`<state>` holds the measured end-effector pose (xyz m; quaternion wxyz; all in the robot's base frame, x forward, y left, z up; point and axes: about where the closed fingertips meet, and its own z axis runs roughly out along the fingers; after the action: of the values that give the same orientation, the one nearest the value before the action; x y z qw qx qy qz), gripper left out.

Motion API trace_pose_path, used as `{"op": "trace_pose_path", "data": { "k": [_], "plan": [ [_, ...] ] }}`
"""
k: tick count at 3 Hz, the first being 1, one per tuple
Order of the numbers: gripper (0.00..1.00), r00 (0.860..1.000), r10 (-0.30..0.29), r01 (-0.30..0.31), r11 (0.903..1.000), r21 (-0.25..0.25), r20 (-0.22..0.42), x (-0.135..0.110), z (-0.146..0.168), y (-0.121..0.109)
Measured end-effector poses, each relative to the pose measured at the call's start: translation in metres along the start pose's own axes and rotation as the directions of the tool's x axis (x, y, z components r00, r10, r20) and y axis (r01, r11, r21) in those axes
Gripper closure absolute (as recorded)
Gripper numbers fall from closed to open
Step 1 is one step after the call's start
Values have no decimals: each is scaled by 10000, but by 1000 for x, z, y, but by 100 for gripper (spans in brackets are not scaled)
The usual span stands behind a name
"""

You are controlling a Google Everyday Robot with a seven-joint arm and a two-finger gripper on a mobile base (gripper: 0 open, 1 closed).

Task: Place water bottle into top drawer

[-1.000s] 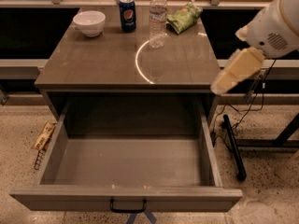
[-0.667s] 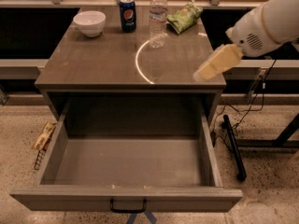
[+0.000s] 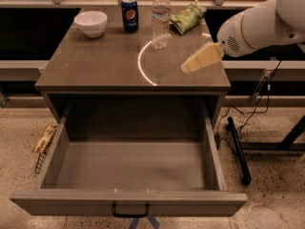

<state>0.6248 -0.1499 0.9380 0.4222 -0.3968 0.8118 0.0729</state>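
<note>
Though apart, water bottle (image 3: 160,20) beyond pincer (image 3: 187,67)

Along the back of the tabletop (image 3: 95,66) stand, left to right, a bowl (image 3: 90,23), a soda can (image 3: 129,14), the water bottle (image 3: 160,18) and a snack bag (image 3: 188,17). The gripper (image 3: 189,65) hangs over the tabletop's right front part, right of the bottle and well apart from it. Below, the top drawer (image 3: 128,168) stands open toward the camera. A packet (image 3: 44,138) lies on the floor to its left.
</note>
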Motion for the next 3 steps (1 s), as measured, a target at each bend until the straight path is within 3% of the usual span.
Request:
{"op": "trace_pose_path", "data": {
  "k": [1,2,3],
  "plan": [
    [0,9990,354,-349,9992,170,-259,18,13,6],
    [0,9989,352,-383,9938,1041,310,17,49,-18],
    [0,9902,414,-686,9759,2070,1331,1,84,-63]
  ]
}}
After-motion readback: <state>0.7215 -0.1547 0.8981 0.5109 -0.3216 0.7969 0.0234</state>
